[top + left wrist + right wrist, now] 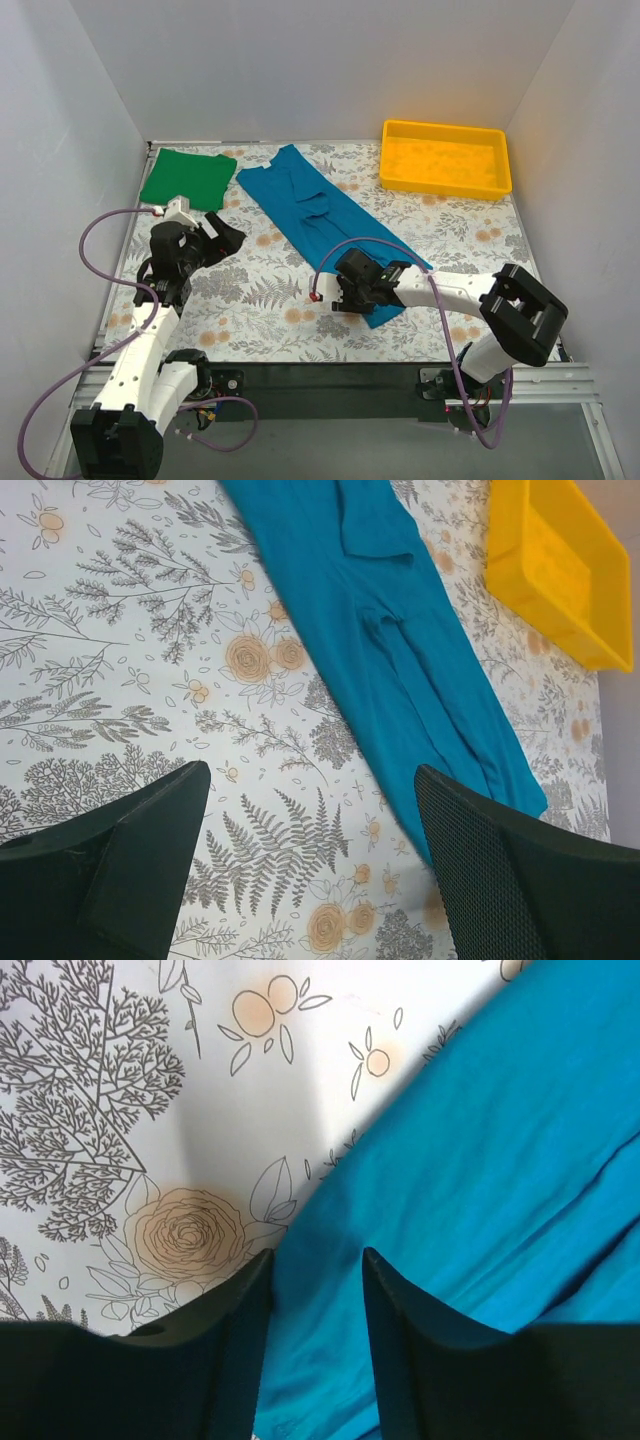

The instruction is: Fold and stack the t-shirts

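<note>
While right tool (317, 1265), ajar, straddles teal t-shirt (500, 1160)

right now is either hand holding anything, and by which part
Nothing is gripped. Left hand open; right hand straddles the teal t-shirt at its near-end edge, jaws apart.

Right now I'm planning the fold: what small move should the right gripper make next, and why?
Probably close the right gripper on the near edge of the teal shirt. It straddles that edge with a gap, nothing pinched yet. The shirt lies as a long strip, so it likely needs gripping before any fold.
</note>
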Controlling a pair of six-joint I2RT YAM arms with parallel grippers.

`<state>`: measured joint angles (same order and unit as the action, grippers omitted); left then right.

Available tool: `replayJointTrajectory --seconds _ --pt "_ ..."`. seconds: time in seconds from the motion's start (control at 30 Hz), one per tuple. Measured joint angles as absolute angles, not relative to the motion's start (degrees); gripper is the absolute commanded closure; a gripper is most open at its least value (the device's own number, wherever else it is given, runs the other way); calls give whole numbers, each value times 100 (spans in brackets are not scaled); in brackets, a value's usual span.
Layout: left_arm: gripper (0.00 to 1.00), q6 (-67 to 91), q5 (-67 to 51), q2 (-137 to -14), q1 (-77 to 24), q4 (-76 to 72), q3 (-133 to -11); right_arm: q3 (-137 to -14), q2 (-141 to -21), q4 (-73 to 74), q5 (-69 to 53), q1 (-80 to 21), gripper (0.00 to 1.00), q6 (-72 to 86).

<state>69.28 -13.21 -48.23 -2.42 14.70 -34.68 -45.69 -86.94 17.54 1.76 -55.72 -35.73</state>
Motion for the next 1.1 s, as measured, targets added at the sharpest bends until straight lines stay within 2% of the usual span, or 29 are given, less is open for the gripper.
replayJointTrajectory --seconds 0.03,0.13,0.23,0.4,0.5,0.53,0.6,0.67,0.73,0.77,0.9,1.0,1.03,1.1 --pt "17 6952 -1358 -4786 -242 1494 -3468 -4593 -8724 1763 196 -5605 65 -3544" --pt "17 7002 -1470 -4659 -242 1507 -3479 -4681 -8825 1824 172 -5680 75 -3474" --pt "17 7059 -1643 -4602 -242 1503 -3498 -4751 -8860 1975 -5 -5734 80 -3474" --pt "18 7140 -2154 -4611 -242 1500 -3498 -5052 -9067 2344 -585 -6208 80 -3487" --pt "18 7153 -2458 -4611 -242 1498 -3498 -5629 -9542 2644 -996 -6582 72 -3474" --pt "18 7153 -2543 -4611 -242 1498 -3498 -5922 -9773 2742 -1168 -6667 64 -3463" --pt "18 7137 -2698 -4600 -242 1505 -3498 -6667 -10291 3107 -1433 -6757 58 -3483" --pt "18 7096 -2834 -4582 -242 1527 -3505 -7249 -10630 3223 -1590 -6735 48 -3599" --pt "18 7050 -2969 -4574 -242 1590 -3546 -7310 -10534 3310 -1785 -6578 34 -3765" --pt "18 7041 -3035 -4576 -242 1597 -3562 -7212 -10366 3409 -1909 -6407 32 -3874" --pt "21 7107 -3350 -4768 -242 1557 -3564 -6657 -9253 3717 -2399 -5015 28 -4228" --pt "24 7343 -3511 -5194 -276 1382 -3514 -6414 -8416 3524 -2685 -3516 14 -4191" --pt "25 7415 -3507 -5334 -309 1310 -3470 -6263 -8173 3284 -2768 -3035 6 -4097" --pt "28 7620 -3452 -5789 -456 1192 -3400 -5966 -7894 2893 -2987 -2180 6 -3835"
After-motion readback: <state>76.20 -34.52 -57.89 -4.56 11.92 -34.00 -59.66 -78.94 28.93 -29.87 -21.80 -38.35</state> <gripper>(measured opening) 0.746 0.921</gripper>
